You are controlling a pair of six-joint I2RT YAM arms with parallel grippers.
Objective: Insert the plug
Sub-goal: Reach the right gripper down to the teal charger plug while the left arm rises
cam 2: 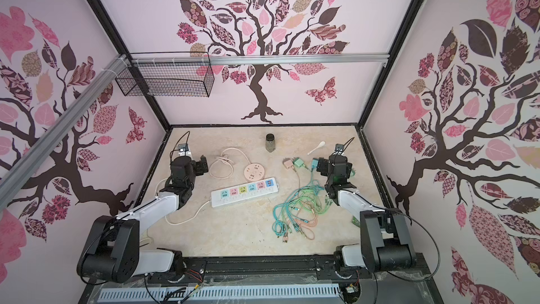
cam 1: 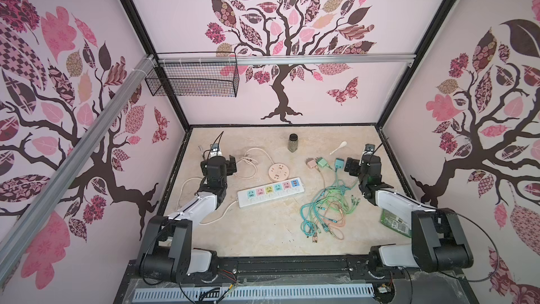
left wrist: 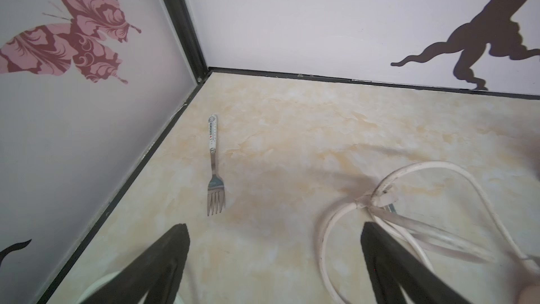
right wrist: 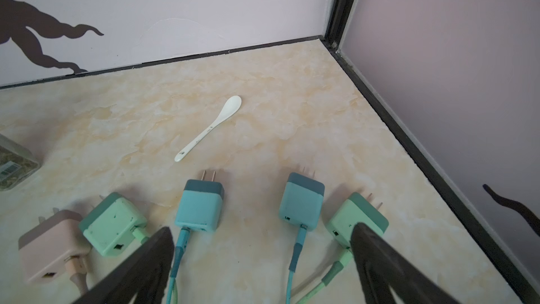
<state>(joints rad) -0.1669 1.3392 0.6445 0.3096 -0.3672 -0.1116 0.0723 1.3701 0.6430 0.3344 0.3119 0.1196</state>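
Hovering over the desk (cam 1: 263, 235) with my left end effector (left wrist: 273, 226) spread empty near a fork (left wrist: 215, 176), my right end effector (right wrist: 260, 228) spread empty above the plugs (right wrist: 200, 209), power strip (cam 1: 270, 192) untouched

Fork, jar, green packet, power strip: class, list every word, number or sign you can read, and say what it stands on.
Fork handle: printed lettering, too small to read.
Jar: barcode label, no digits legible.
Green packet: white barcode label, text blurred.
Power strip: markings under the sockets, too small to read.
Nothing can be quoted.
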